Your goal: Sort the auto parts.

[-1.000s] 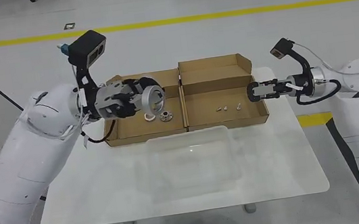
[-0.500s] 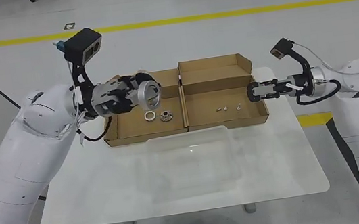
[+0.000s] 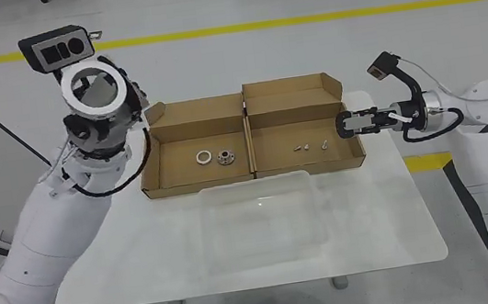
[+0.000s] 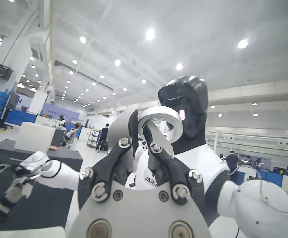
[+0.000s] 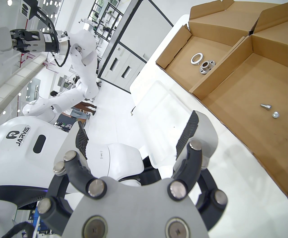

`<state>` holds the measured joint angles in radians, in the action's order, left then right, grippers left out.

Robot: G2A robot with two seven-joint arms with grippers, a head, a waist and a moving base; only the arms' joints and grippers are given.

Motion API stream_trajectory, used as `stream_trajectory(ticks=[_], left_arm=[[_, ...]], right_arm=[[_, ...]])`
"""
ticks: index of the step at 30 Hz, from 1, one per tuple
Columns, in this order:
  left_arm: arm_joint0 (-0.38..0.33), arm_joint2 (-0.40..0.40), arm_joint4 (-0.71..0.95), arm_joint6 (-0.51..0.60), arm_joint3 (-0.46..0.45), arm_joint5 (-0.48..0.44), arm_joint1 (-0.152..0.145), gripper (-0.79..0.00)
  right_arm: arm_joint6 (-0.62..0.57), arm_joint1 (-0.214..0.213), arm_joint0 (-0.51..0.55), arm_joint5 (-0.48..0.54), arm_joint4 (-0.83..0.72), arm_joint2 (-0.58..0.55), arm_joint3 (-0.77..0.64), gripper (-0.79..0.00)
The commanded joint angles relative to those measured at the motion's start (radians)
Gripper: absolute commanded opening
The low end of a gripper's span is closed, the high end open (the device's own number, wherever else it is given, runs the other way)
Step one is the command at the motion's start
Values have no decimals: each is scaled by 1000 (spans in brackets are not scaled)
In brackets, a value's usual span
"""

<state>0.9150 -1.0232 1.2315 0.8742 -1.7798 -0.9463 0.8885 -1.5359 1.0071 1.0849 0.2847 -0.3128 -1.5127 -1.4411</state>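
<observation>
My left gripper (image 4: 141,129), held up left of the 2 brown cardboard boxes (image 3: 307,139), pinches the wall of a broad, smooth metal ring (image 4: 176,130), while my right gripper (image 5: 137,133) hangs spread beside the right box holding 3 small fasteners.

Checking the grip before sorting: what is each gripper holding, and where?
Left gripper pinches a large silver metal ring by its wall, one finger inside. Right gripper is open, empty.
</observation>
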Motion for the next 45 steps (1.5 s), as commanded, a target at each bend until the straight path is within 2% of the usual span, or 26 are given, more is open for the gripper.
stream_trajectory(ticks=[1,6,14,20,25,31,34,40,45], left_arm=[[6,-14,50,17,-4,17,9,-785],[24,-61,112,80,-4,80,37,-785],[36,-105,-154,150,45,150,64,-785],[37,-117,-345,152,52,153,70,-785],[44,-115,-305,142,37,142,78,-785],[59,-118,-17,151,2,152,102,-785],[63,-146,59,182,0,182,116,-785],[76,-194,-2,230,12,230,143,-785],[78,-211,-177,246,26,246,155,-785]], right_arm=[[0,0,0,0,0,0,0,0],[0,0,0,0,0,0,0,0],[0,0,0,0,0,0,0,0],[0,0,0,0,0,0,0,0],[0,0,0,0,0,0,0,0],[0,0,0,0,0,0,0,0],[0,0,0,0,0,0,0,0],[0,0,0,0,0,0,0,0],[0,0,0,0,0,0,0,0]])
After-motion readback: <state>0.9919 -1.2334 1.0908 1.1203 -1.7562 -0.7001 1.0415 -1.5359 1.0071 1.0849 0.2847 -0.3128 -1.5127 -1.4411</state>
